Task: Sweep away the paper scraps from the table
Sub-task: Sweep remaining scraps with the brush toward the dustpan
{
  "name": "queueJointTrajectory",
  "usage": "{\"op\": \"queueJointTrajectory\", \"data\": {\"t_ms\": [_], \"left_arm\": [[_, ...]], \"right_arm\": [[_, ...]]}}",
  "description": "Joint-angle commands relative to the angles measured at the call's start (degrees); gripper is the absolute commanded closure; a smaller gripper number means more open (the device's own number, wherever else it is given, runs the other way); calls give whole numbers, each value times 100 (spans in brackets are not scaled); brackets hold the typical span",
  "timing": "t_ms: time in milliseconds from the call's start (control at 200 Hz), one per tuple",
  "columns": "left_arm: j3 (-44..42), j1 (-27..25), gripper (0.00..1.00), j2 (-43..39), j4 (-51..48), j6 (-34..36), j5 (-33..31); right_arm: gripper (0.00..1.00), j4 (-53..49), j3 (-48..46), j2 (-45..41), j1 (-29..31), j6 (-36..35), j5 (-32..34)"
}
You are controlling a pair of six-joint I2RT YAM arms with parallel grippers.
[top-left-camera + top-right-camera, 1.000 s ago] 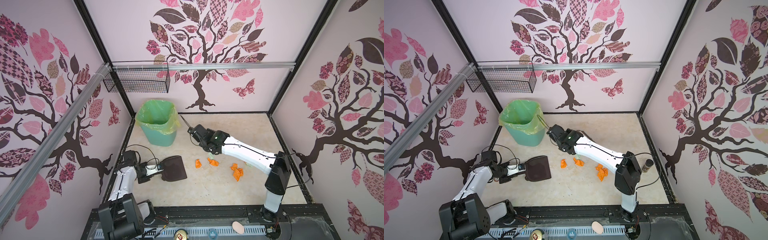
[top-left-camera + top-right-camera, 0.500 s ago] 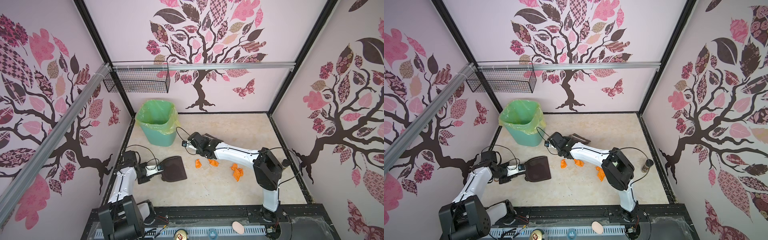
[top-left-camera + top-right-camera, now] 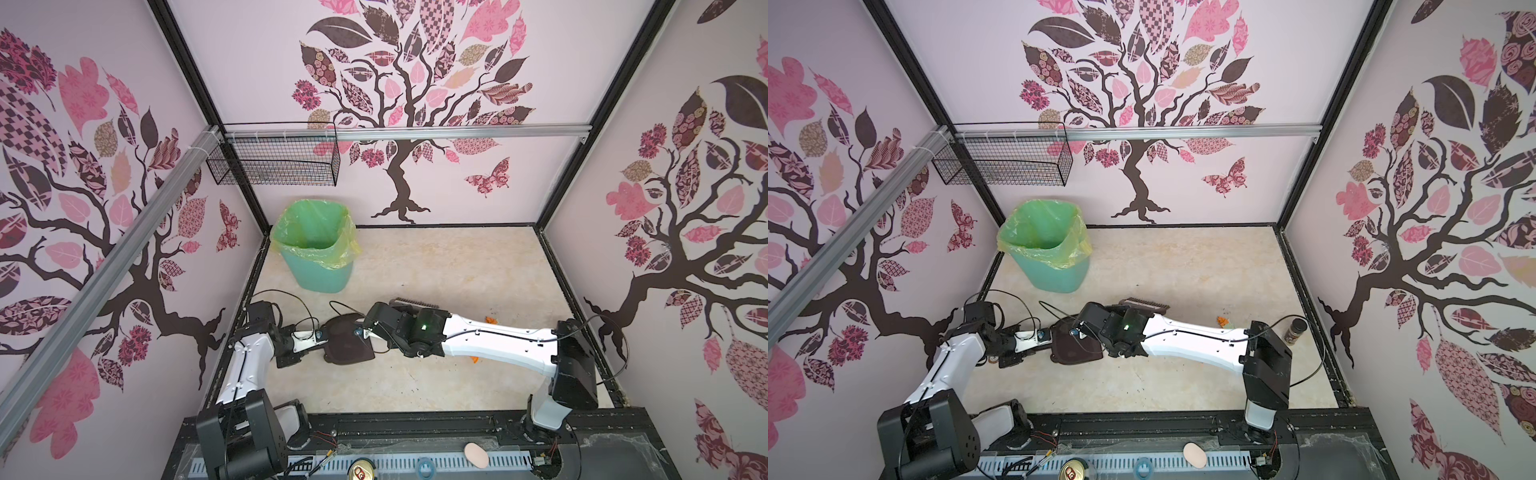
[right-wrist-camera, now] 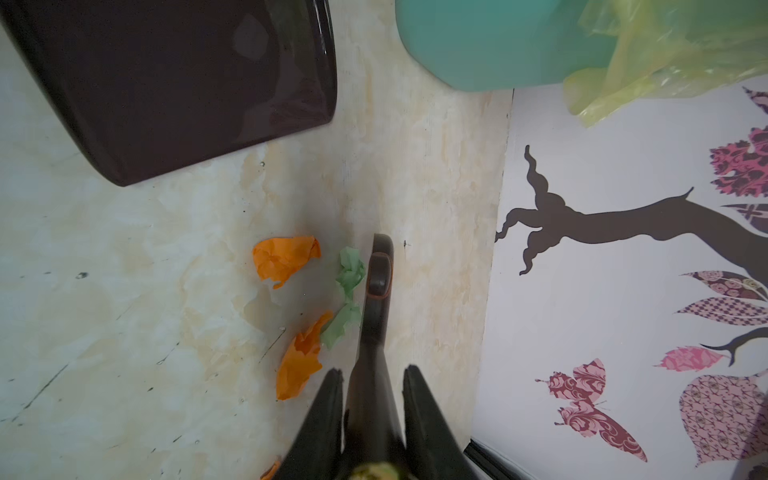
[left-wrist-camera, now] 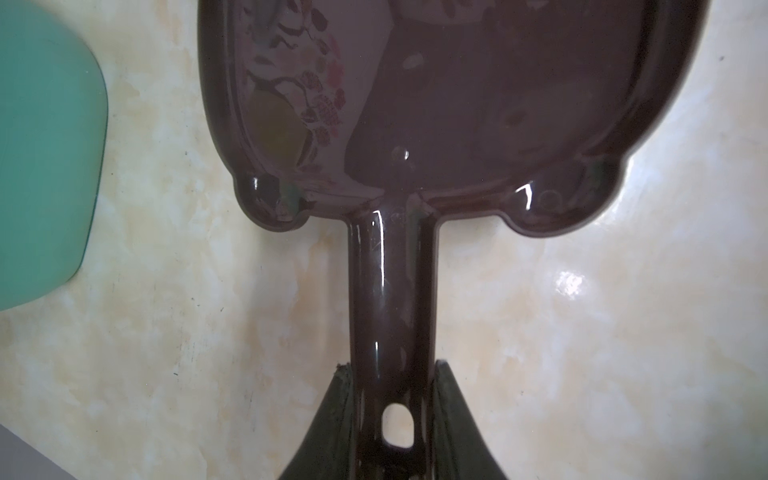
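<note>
Grip first: your right claw [image 4: 374, 370] is clamped narrow and tight on the handle of the dark brush [image 4: 376, 291], one finger on each side of it. Two pale green paper scraps [image 4: 351, 270] lie below that handle, which is held up in the air. Two orange ones sit just beside them, one of them further out toward the dustpan [image 4: 166, 83]. All four rest on the table [image 4: 104, 291], clear of the dustpan's open lip.

In both top views your right forearm lies across this spot and covers most of it. You see only the brush's bristle head [image 3: 415, 302] showing past the wrist on the far side, and one more of the paper scraps [image 3: 491, 320], an orange one, beyond the forearm.

Your left claw [image 5: 392, 370] is closed on the dustpan's slim handle, at the end with the hanging hole, and the pan rests on the table. Further back, near the rear left corner, stands the teal bin [image 3: 320, 270] with its yellow-green liner [image 3: 291, 232].
</note>
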Motion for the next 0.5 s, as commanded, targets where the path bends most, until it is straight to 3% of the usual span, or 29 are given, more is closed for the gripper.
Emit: {"op": "queueJointTrajectory", "data": {"t_ms": [0, 45, 155, 260, 400, 495], "left_arm": [[175, -95, 97, -20, -63, -18, 98], [201, -179, 97, 15, -69, -28, 56], [266, -443, 97, 82, -15, -151, -59], [281, -765, 97, 161, 144, -288, -173], [442, -1051, 97, 403, 311, -470, -287], [633, -1116, 97, 642, 358, -528, -346]], "right_arm": [[100, -517, 651, -367, -99, 644, 1057], [100, -911, 1034, -301, -260, 1102, 1356], [100, -3073, 2402, 148, -1047, 3186, 1459], [100, -4388, 2547, 171, -1667, 4964, 1363], [100, -3481, 857, -829, -2317, 5503, 197], [100, -3047, -111, -1319, -2522, 5659, -89]]}}
